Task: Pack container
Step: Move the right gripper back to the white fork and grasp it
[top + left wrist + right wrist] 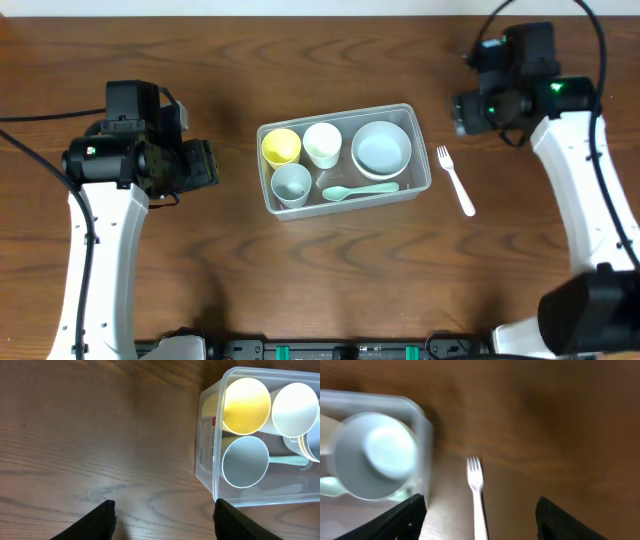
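The clear container [420, 178] sits mid-table. It holds a yellow cup [281, 147], a cream cup [322, 143], a grey-blue cup [292, 183], a pale blue bowl [381, 147] and a mint spoon [358, 190]. A white plastic fork [456, 181] lies on the table just right of it. My left gripper [164, 515] is open and empty, left of the container [206, 455]. My right gripper [481, 520] is open and empty above the fork [477, 491], with the bowl [374, 455] and container wall [423, 445] at its left.
The wooden table [330, 280] carries nothing else in view. Black cables run along both arms.
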Motion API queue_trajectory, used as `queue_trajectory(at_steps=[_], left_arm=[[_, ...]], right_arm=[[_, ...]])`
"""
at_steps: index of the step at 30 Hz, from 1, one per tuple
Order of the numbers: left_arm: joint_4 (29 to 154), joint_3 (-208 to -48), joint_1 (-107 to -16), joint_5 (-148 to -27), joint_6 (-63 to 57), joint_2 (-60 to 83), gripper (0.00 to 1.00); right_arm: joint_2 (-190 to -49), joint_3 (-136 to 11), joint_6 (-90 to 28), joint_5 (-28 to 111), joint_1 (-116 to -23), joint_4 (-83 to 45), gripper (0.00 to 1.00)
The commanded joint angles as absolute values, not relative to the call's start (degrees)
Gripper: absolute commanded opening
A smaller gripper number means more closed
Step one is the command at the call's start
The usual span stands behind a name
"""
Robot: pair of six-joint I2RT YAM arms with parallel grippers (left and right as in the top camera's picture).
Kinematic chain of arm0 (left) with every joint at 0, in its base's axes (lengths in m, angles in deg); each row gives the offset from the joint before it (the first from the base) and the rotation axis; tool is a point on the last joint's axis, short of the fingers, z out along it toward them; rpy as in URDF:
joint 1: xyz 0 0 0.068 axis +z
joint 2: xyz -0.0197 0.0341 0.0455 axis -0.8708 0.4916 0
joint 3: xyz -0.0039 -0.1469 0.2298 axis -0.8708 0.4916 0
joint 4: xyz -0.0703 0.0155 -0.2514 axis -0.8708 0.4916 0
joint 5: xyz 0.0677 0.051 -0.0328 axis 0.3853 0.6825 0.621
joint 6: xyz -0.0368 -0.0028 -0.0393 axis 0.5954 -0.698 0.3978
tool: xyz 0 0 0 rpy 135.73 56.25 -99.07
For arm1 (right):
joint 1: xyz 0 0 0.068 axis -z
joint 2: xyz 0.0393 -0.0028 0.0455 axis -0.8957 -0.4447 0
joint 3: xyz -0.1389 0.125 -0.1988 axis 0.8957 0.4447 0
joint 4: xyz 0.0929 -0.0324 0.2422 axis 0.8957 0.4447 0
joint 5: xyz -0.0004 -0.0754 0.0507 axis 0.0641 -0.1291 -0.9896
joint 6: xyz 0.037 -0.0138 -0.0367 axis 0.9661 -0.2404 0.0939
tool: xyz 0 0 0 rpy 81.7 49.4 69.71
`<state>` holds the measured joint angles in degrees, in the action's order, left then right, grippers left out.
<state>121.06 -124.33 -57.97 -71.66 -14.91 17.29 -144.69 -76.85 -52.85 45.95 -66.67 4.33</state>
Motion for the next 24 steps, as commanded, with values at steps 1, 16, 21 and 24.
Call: queue_trajectory(at_steps=[1,16,21,24], left_arm=[[121.13,-124.25,-57.68,-72.34,-15.26,17.16,0.63],[121.13,-124.25,-57.68,-72.34,-15.26,17.16,0.64],[121.13,-124.25,-57.68,-72.34,-15.26,17.16,0.63],[121.13,-124.25,-57.68,-72.34,-15.26,17.16,0.63]], right_arm=[[-149.76,-76.61,-51.05,44.79,-65.05,7.28,0.71],[-166.31,-75.91,-54.03,44.84,-65.49,10.84,0.65],[-167.29,-73.62,-54.18,45.34,-65.49,9.03,0.65],[-167.29,-71.56,-54.18,46.15,-65.49,7.39,0.65]])
